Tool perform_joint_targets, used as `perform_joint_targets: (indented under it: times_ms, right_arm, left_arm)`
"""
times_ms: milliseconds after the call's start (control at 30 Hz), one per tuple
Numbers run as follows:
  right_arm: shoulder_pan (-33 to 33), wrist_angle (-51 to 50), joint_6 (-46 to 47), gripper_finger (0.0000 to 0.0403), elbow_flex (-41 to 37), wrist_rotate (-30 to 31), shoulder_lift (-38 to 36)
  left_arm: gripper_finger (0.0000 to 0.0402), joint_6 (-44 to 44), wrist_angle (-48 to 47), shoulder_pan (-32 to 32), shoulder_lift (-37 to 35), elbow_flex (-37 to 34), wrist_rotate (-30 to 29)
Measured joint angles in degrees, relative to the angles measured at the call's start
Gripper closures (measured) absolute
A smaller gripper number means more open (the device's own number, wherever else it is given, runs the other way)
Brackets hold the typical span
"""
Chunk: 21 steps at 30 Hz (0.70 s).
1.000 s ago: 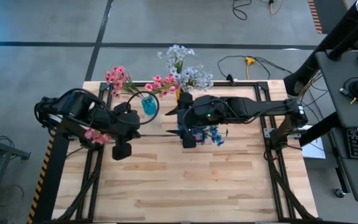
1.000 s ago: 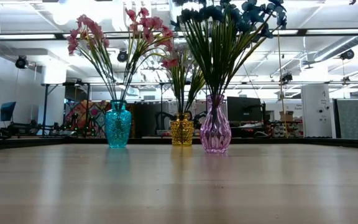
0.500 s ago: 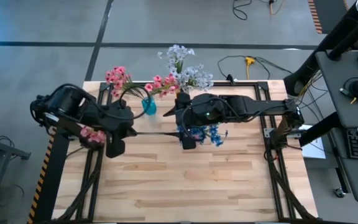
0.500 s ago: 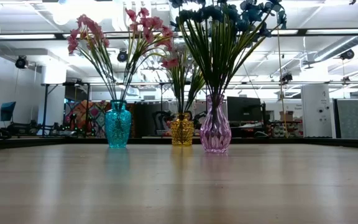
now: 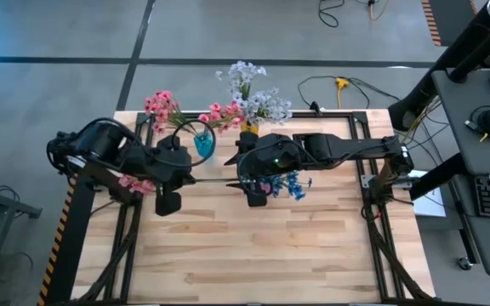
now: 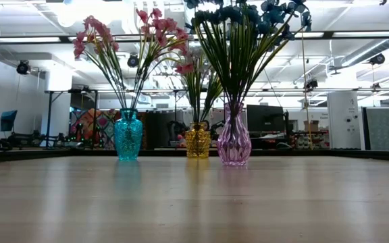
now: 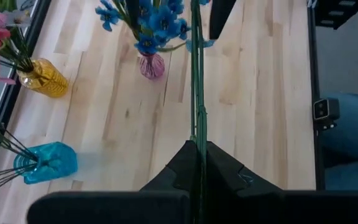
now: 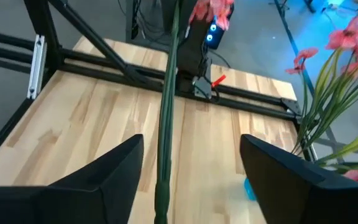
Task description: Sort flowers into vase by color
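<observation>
Teal vase [image 6: 128, 138] holds pink flowers [image 6: 123, 30], amber vase [image 6: 197, 141] beside a purple vase [image 6: 234, 140] of blue blooms [image 6: 248, 12].

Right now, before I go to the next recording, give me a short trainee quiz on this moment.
1. True or false: the left hand is shut on a green stem.
2. Which vase holds the blue flowers? A teal, B amber, C pink vase.
3. Fill in: the right hand is ___, with the stem between its fingers.
Key: 1 true; 2 C; 3 open.
</observation>
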Motion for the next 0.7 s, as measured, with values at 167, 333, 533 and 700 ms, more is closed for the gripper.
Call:
perform_joint_targets:
  times_ms: [167, 333, 533, 700]
  right_arm:
    - [0.00, -0.31, 0.38, 0.0181, -0.51, -0.02, 0.00]
    - [0.00, -0.29, 0.13, 0.0225, -0.56, -0.02, 0.00]
    - [0.00, -0.44, 0.03, 0.0273, -0.56, -0.04, 0.00]
    - [0.00, -0.87, -0.05, 0.0322, -0.58, -0.04, 0.00]
  left_arm:
    - [0.0400, 0.96, 1.39, 0.00, -0.07, 0.77, -0.07]
    - [0.0400, 1.57, 1.41, 0.00, -0.07, 1.11, -0.07]
    - [0.0400, 1.83, 1.29, 0.00, -0.04, 1.05, -0.10]
    - [0.0389, 2.14, 1.63, 0.00, -0.04, 1.03, -4.75]
